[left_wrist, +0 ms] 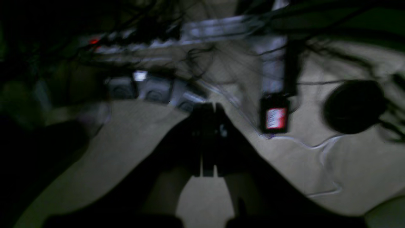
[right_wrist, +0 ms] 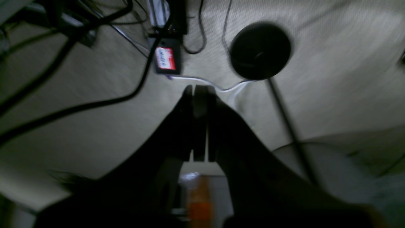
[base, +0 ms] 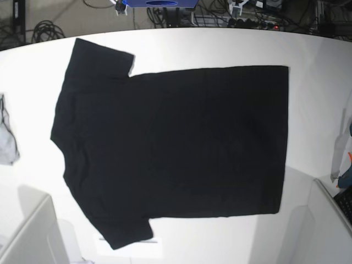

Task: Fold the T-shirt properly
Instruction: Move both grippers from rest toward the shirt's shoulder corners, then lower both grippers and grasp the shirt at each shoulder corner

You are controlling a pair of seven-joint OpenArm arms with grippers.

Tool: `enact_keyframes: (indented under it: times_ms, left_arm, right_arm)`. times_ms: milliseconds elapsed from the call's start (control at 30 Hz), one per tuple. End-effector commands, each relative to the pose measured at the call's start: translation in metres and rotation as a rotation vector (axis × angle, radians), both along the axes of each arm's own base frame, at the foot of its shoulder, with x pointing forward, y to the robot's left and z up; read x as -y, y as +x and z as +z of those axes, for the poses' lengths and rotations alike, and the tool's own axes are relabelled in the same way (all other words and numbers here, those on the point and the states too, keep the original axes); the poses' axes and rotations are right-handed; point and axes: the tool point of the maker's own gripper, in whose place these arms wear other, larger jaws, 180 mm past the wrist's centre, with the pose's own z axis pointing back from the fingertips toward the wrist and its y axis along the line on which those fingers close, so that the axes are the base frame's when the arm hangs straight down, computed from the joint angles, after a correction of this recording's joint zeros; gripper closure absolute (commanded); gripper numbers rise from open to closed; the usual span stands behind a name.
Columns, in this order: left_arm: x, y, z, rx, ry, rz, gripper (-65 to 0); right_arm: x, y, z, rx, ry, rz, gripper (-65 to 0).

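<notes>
The left gripper [left_wrist: 207,139] sits right in front of its camera, and its two sides are pressed together with nothing between them. The right gripper [right_wrist: 200,123] looks the same, pressed together and holding nothing. Both wrist cameras see only the floor, with cables [right_wrist: 79,107] and a round black disc [right_wrist: 260,50], so both grippers are off to the side and not over the shirt. Only the tips of both grippers show in the base view, at its top edge. The T-shirt [base: 176,154] lies flat on the white surface [base: 308,55] with its plain black side up. Its long way runs across the base view, from side to side. The neck end and both sleeves, one at the top [base: 102,55] and one at the bottom [base: 124,228], are on that view's left. The straight bottom edge [base: 283,137] is on that view's right. The right arm stands on that view's left, so it is likely nearer the sleeves and neck. The left arm stands on that view's right, so it is likely nearer the bottom edge. A small grey cloth [base: 6,140] lies at the far left of the surface, apart from the shirt. No fold is made yet. I think each gripper must first come in over its own end of the shirt and spread before it can pinch the cloth.
</notes>
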Motion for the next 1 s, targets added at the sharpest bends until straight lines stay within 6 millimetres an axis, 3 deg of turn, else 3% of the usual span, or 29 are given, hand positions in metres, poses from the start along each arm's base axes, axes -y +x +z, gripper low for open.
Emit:
enact_keyframes:
  times_ms: [0, 133, 233, 333, 533, 600, 700, 767, 900, 933, 967]
  left_arm:
    - [-0.015, -0.017, 0.006, -0.017, 0.026, -0.009, 0.0]
    - [-0.036, -0.032, 0.027, 0.026, 0.048, 0.007, 0.0]
    - [-0.055, -0.031, 0.051, 0.100, 0.058, 0.077, 0.0]
    - [-0.074, -0.018, 0.081, 0.191, 0.054, 0.115, 0.0]
    - [-0.076, 0.015, 0.143, 0.343, -0.020, 0.109, 0.0]
    - [-0.076, 0.030, 0.167, 0.403, -0.032, 0.106, 0.0]
    - [-0.091, 0.057, 0.209, 0.518, 0.008, 0.114, 0.0]
    - [-0.101, 0.074, 0.238, 0.602, 0.047, 0.140, 0.0]
    - [-0.126, 0.098, 0.278, 0.729, 0.136, 0.173, 0.0]
    - [-0.129, 0.102, 0.284, 0.749, 0.149, 0.178, 0.0]
    - [-0.133, 0.105, 0.289, 0.764, 0.160, 0.178, 0.0]
  right_arm:
    - [0.007, -0.005, 0.003, 0.015, -0.016, -0.017, 0.0]
    - [0.035, -0.001, 0.022, 0.096, -0.082, -0.083, 0.0]
    - [0.060, 0.004, 0.046, 0.126, -0.137, -0.124, 0.0]
    - [0.083, 0.021, 0.075, 0.193, -0.204, -0.199, 0.0]
    - [0.146, 0.057, 0.136, 0.299, -0.363, -0.339, 0.0]
    - [0.169, 0.078, 0.161, 0.357, -0.419, -0.366, 0.0]
    - [0.196, 0.117, 0.204, 0.481, -0.491, -0.402, 0.0]
    - [0.201, 0.145, 0.231, 0.593, -0.469, -0.439, 0.0]
    - [0.184, 0.193, 0.263, 0.764, -0.267, -0.462, 0.0]
    - [0.180, 0.201, 0.266, 0.774, -0.224, -0.465, -3.8]
    - [0.175, 0.209, 0.267, 0.775, -0.182, -0.462, -11.9]
